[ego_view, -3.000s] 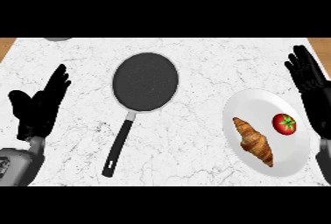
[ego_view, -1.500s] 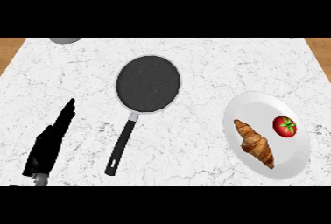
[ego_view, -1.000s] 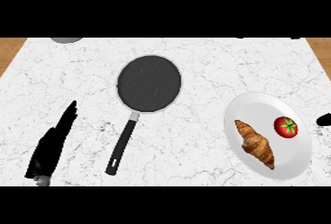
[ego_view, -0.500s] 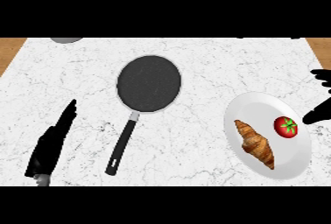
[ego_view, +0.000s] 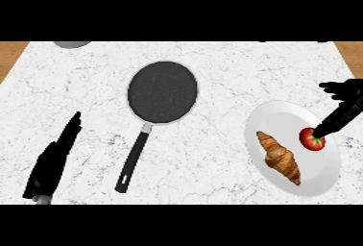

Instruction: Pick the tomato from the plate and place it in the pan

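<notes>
Black left hand (ego_view: 51, 163) sits low at the view's left, seen edge-on. Fingers straight and together, pointing up and slightly right, curled round nothing. Sliver of grey wrist (ego_view: 44, 200) shows just under it at the lower edge. Black right hand (ego_view: 347, 103) shows at the right edge, partly cut off. Its thumb slants down-left, with the straight fingers sticking out leftward above it. Hand spread, uncurled.

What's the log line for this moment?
right hand: open, at tomato | tomato: on plate beside croissant | pan: empty | left hand: open, lower left
</notes>
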You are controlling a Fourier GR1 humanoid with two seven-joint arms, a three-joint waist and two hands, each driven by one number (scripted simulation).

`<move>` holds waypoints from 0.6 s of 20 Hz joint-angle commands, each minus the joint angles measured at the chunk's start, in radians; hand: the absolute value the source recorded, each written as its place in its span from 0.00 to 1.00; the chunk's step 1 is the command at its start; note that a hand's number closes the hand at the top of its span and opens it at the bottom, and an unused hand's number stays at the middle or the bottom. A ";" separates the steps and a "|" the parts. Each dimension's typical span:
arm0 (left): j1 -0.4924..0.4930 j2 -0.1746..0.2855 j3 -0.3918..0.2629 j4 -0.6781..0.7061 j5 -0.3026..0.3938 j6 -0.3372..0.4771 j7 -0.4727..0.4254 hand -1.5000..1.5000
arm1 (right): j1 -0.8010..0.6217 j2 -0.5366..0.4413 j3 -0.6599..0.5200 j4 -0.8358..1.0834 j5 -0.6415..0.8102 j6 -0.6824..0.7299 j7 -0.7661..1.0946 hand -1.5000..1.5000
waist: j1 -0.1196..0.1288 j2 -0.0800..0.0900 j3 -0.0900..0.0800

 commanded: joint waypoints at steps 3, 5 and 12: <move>-0.014 -0.060 -0.010 0.077 -0.034 0.016 -0.032 0.50 | -0.014 0.033 0.057 0.016 0.031 0.057 0.148 0.00 | -0.011 0.000 -0.001; -0.029 -0.034 0.016 0.027 -0.033 0.007 0.012 0.50 | -0.058 0.018 0.031 0.083 0.012 0.097 0.153 0.00 | -0.002 0.001 0.000; 0.045 -0.024 0.046 -0.014 -0.018 -0.049 -0.022 0.50 | 0.033 0.067 0.050 0.091 0.078 0.041 0.082 0.00 | -0.004 -0.001 0.000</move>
